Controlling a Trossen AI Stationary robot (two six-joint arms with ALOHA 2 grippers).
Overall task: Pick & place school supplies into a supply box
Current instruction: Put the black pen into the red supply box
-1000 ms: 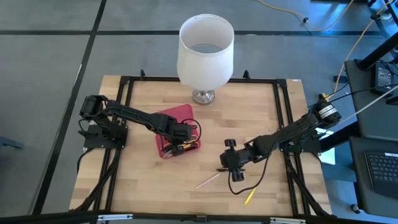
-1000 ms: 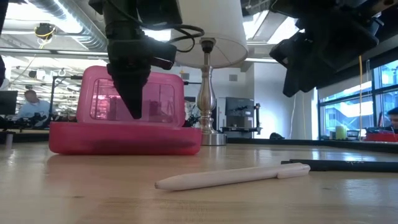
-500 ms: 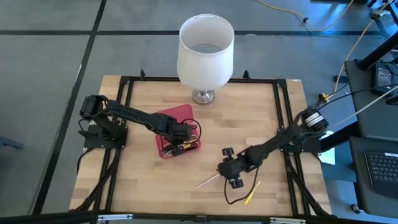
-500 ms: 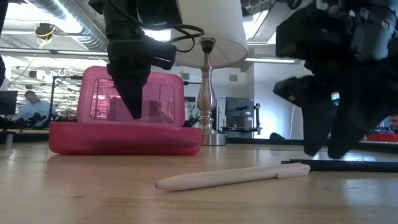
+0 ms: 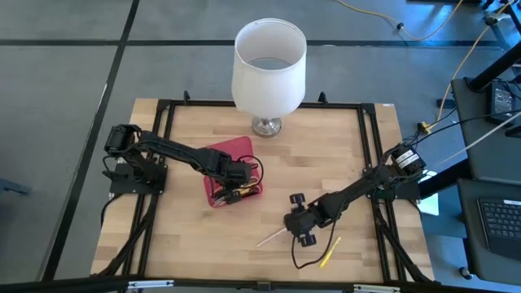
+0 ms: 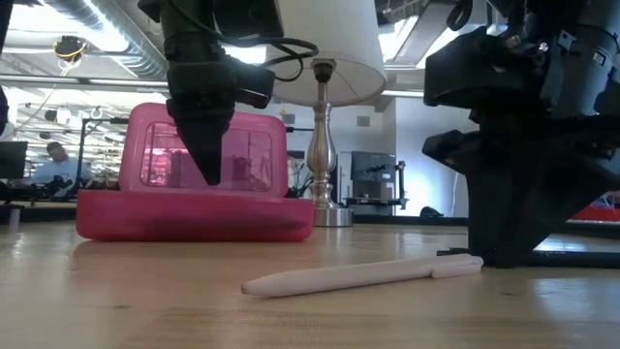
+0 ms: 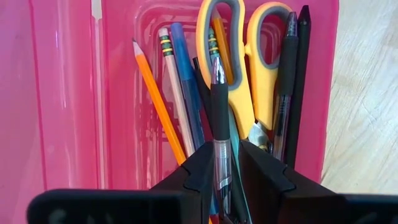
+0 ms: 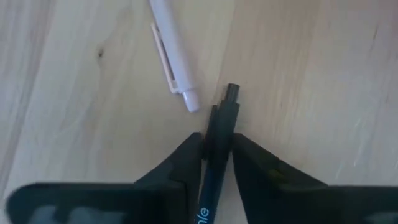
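The pink translucent supply box (image 5: 229, 171) lies open on the table, its lid upright (image 6: 203, 145). Inside it, the left wrist view shows yellow-handled scissors (image 7: 249, 68), an orange pencil (image 7: 155, 99), a blue pen (image 7: 186, 87) and black pens. My left gripper (image 7: 221, 171) points down into the box and is shut on a black-grip clear pen. My right gripper (image 8: 216, 158) is low at the table near the near edge, shut on a black pen. A white pen (image 6: 363, 274) lies flat beside it, and a yellow pencil (image 5: 328, 252) lies nearer the near edge. My left gripper pinches the clear pen's barrel just below its black grip (image 7: 221, 134) between both fingers. The fingers come from above and lie along the pen. The pen's far end rests among the supplies in the box. My right gripper pinches the black pen close to its clicker end (image 8: 221, 127) between its two fingers, coming from above. The pen lies flat on the table (image 6: 572, 256), and its clicker end sticks out past the fingertips, next to the white pen's clip end.
A lamp with a big white shade (image 5: 269, 65) stands on its metal foot (image 6: 325, 208) at the table's far edge, behind the box. A black frame (image 5: 370, 163) runs round the tabletop. A black cable (image 5: 309, 259) loops on the wood near the right gripper.
My right gripper has moved toward the near edge and down to the tabletop, ending with its fingers at the black pen beside the white pen. The white pen and the box have stayed where they were.
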